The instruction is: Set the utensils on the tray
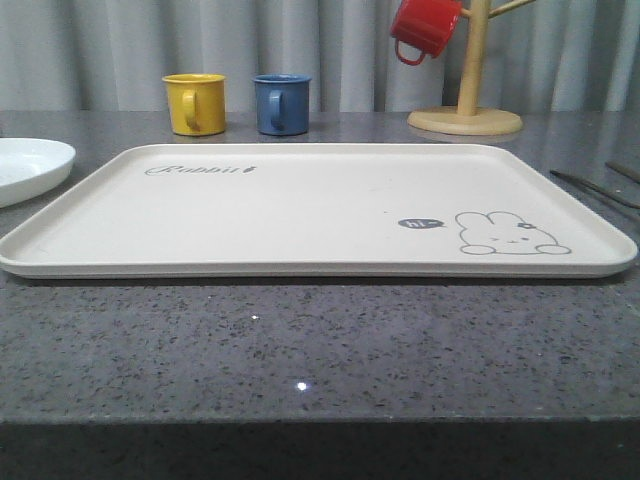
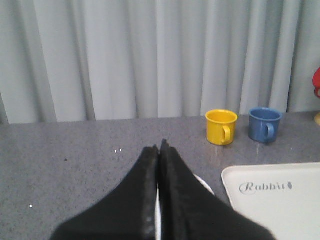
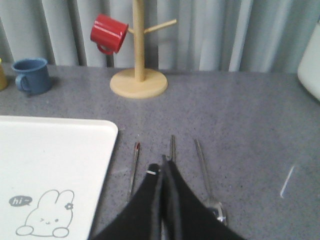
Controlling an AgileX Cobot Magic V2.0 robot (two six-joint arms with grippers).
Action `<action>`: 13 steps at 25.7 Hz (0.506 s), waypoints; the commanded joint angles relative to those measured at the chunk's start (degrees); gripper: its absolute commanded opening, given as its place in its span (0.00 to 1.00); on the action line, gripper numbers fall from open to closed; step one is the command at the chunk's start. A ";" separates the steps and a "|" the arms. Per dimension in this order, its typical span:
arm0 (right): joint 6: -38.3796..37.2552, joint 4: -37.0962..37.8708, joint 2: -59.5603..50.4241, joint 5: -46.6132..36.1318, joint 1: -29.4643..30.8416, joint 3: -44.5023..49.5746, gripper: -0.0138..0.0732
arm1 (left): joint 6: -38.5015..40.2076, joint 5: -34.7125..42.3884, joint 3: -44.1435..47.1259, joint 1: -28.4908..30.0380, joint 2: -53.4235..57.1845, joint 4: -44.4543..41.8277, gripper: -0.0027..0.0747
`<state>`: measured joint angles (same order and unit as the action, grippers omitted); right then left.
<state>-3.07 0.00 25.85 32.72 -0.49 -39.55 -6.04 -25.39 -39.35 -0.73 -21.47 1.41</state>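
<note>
Cream tray (image 1: 300,210) lies flat on the grey speckled counter (image 1: 300,350) in the front view, bare, w/ "Rabbit" script at its far left corner and a grey rabbit drawing near its right front corner. Left of the tray, just beside its edge, sits a white plate (image 1: 25,165). Behind the tray: yellow mug (image 1: 195,103) and blue mug (image 1: 281,103) side by side; further right a wooden mug stand (image 1: 466,95) w/ a red mug (image 1: 424,28) hung on it. Right of the tray, thin dark utensils (image 1: 595,188) lie on the counter, apart from the rim.

Left wrist view: left gripper (image 2: 159,148) points level over the counter toward the curtain, black fingers (image 2: 145,195) pressed together, nothing between them. Tray corner w/ the script sits off to its side; a bit of white plate shows under the fingers. Yellow and blue mugs stand beyond the tray.

Right wrist view: right gripper (image 3: 163,161) angled down over the counter beside the tray's rabbit end, fingers (image 3: 175,200) closed tight, empty. Three utensils lie parallel on the counter off the tray: chopsticks (image 3: 134,167) nearest the tray rim, one whose end I can't make out (image 3: 172,146) partly hidden by the gripper tip, spoon (image 3: 206,177) farthest from the tray. Whether the tip touches the middle one, can't tell.
</note>
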 commanded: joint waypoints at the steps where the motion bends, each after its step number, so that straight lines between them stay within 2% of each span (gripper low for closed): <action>1: 0.76 0.00 4.16 -2.07 -0.06 -2.08 0.08 | 0.42 1.92 -1.84 -0.25 -3.82 -0.02 0.01; 9: 0.76 0.00 11.66 -2.31 -0.06 -1.67 0.10 | 0.42 1.51 -1.48 -0.25 -9.78 0.08 0.02; 10: 0.76 0.00 12.07 -2.31 -0.06 -1.67 0.15 | 0.42 1.41 -1.48 -0.25 -10.18 0.08 0.05; 11: 0.82 0.00 12.65 -2.31 -0.06 -1.67 0.22 | 0.42 1.30 -1.48 -0.25 -10.81 -0.02 0.13; 13: 0.89 0.76 13.52 -2.24 -0.06 -1.67 0.40 | 0.42 1.30 -1.48 -0.25 -11.72 -0.02 0.35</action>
<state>-3.07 0.00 38.41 34.31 -0.49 -39.69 -6.04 -28.17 -39.27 -0.73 -32.02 1.41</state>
